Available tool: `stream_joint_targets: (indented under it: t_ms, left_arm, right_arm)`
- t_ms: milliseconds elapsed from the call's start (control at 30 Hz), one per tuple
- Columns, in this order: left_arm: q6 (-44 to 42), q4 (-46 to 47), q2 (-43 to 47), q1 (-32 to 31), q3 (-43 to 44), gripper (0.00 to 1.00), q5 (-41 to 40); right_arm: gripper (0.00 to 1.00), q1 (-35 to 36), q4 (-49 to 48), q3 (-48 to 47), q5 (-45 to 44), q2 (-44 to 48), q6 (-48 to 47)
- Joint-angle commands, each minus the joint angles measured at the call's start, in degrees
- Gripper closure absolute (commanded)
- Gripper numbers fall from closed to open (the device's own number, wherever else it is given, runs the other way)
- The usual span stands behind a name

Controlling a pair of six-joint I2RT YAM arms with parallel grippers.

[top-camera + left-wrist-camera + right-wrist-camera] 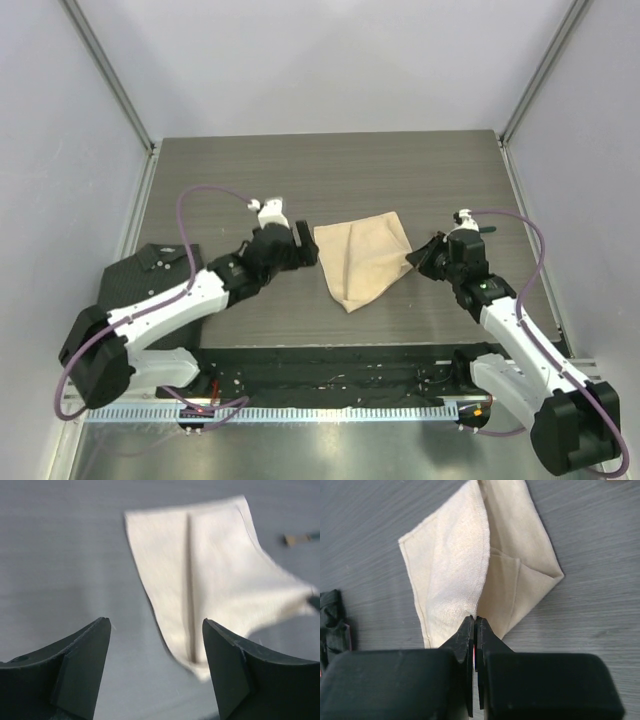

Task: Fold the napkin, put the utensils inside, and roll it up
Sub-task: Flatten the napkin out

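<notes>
Gripper on the right side (475,621) is closed completely. Its tips pinch the napkin (455,565) at the near corner, where a folded edge of the cloth rises up to them. Gripper on the left (156,626) has its jaws wide apart with nothing between them. It points at the napkin from the other side, near the cloth but not touching it.

The beige napkin lies in the middle of the counter (330,165), between my two arms. It is partly doubled over, with one long crease along it, and the held corner is lifted a little off the surface. Beyond it, in the left wrist view, I see a small utensil (296,539) with a light end, lying on the counter apart from the cloth. It is too blurred to say which kind. A dark cloth (150,262) lies under my left arm.

I judge that the fold is not finished yet. The risk now is the one-sided hold. If I pull with the right gripper while the left side is free, the whole napkin can slide on the counter instead of folding, or the top layer can fall open. Such a thin pinch at a corner can also slip out.
</notes>
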State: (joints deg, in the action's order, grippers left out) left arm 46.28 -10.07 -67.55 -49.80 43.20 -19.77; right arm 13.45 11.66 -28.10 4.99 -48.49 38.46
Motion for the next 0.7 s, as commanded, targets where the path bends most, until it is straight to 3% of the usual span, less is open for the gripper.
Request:
stream_joint_targets:
  t_ms: [0, 133, 267, 667]
  left_arm:
    - [-12.1, -3.1, -9.5, 7.3, 7.8, 0.24, -2.7]
    - [-23.9, -2.8, -20.5, 7.9, 16.6, 0.27, -2.0]
    - [-28.2, -3.6, -29.6, 8.8, 26.0, 0.32, -0.3]
    - [-31.4, -12.3, -47.9, 10.6, 41.4, 0.41, 1.7]
  right_arm:
    - [0.99, 0.3, 0.6, -3.1, -1.6, -2.2, -0.3]
    - [0.99, 0.3, 0.2, -3.5, -1.8, -2.1, -0.1]
    - [0.99, 0.2, 0.4, -3.5, -1.1, -2.0, 0.0]
    - [0.99, 0.3, 0.6, -2.1, 0.0, -1.3, 0.3]
